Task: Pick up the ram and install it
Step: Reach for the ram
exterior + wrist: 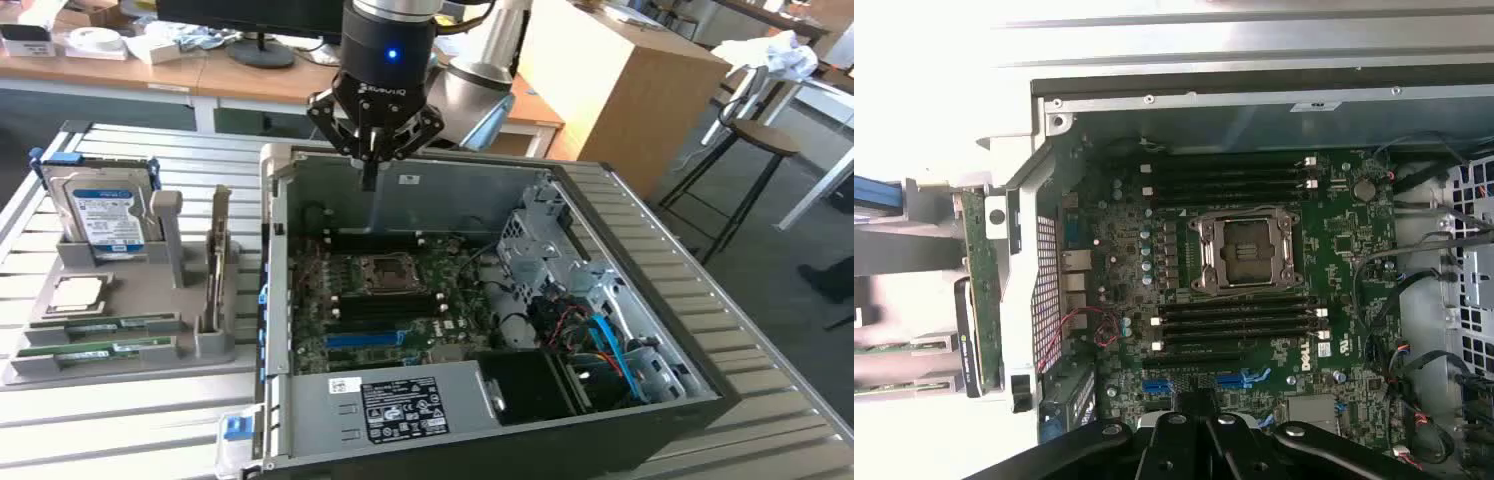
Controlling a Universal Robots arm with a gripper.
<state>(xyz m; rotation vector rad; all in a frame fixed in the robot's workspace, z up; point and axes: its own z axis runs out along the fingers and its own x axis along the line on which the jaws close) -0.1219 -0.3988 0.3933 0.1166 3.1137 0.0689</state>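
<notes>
My closed, empty fingers hover above the open computer; the ram waits unpicked, needing them opened over it.

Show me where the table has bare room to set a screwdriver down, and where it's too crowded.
Bare slatted table lies between the grey tray and the near edge, beside the computer case; another strip runs along the case at the exterior view's right. Crowded: the tray, and the case interior around the cables.
</notes>
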